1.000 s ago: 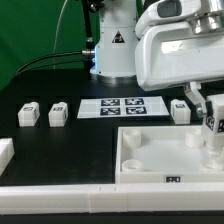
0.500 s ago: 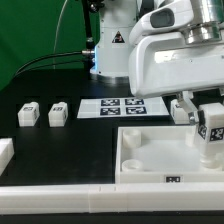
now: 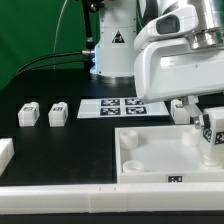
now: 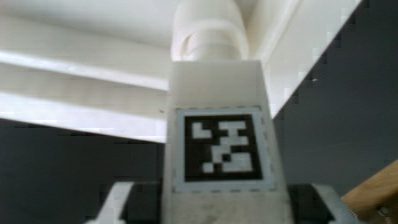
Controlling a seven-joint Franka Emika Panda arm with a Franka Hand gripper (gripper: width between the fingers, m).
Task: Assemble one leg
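The claw pinches 1 leg upright, its lower end at the panel corner directly below the claw. Judged progress: the leg is grasped and positioned, while seating and release are not yet done.

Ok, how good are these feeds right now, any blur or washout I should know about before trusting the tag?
Wrist view: the leg runs down the middle of the frame, its tag soft but readable, everything behind it out of focus. Exterior view: fairly sharp, yet the white panel and the arm's housing are washed out against the black table, so their edges show little detail.
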